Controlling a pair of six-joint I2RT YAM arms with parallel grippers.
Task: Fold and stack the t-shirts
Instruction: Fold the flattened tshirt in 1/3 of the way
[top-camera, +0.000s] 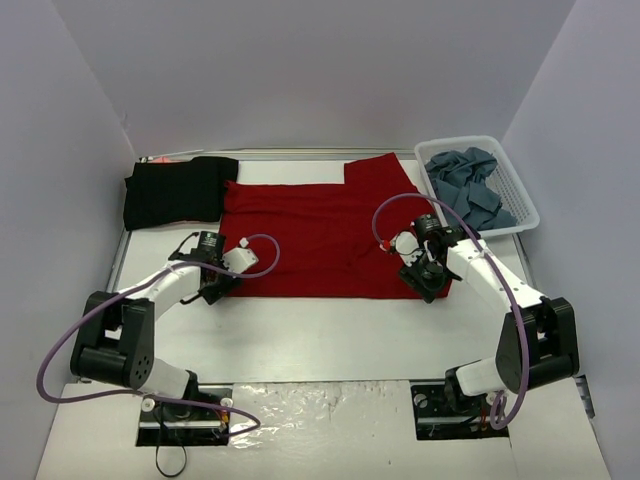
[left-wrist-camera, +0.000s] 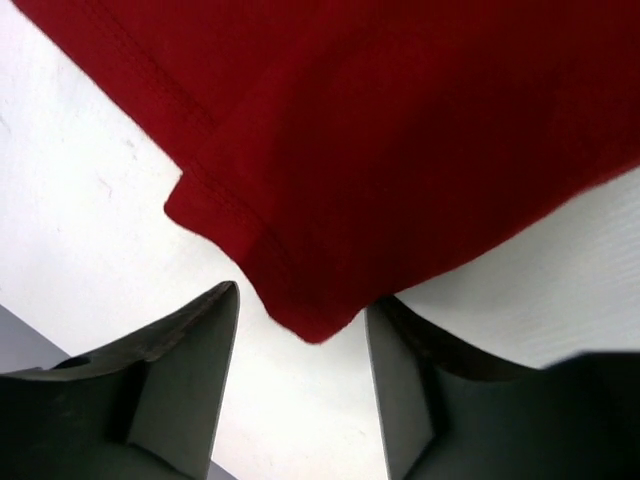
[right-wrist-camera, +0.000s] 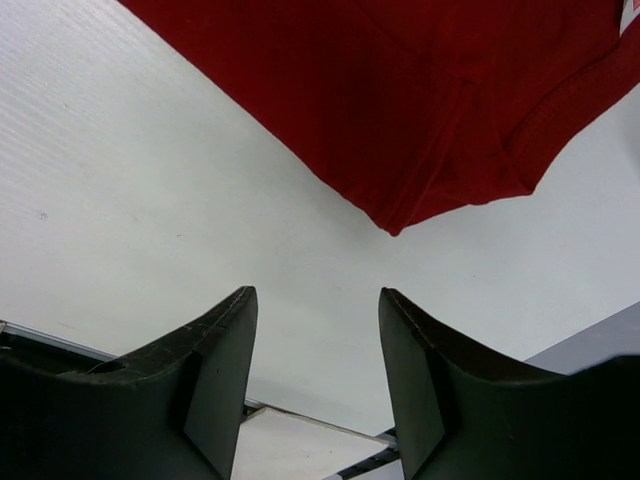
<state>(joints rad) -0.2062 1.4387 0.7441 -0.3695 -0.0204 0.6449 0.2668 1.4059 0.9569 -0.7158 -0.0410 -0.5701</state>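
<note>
A dark red t-shirt (top-camera: 325, 235) lies spread flat across the middle of the table. My left gripper (top-camera: 216, 287) is open at its near left corner; that corner of the red shirt (left-wrist-camera: 300, 310) lies just ahead of the open fingers (left-wrist-camera: 190, 360). My right gripper (top-camera: 428, 284) is open at the near right corner; the corner of the red shirt (right-wrist-camera: 400, 215) lies a short way beyond the fingers (right-wrist-camera: 215, 350), apart from them. A folded black t-shirt (top-camera: 178, 190) lies at the far left. Slate blue-grey t-shirts (top-camera: 470, 185) are heaped in the basket.
The white lattice basket (top-camera: 525, 205) stands at the far right, against the right wall. The table's near edge shows behind the right fingers (right-wrist-camera: 300, 430). White walls enclose the table on three sides.
</note>
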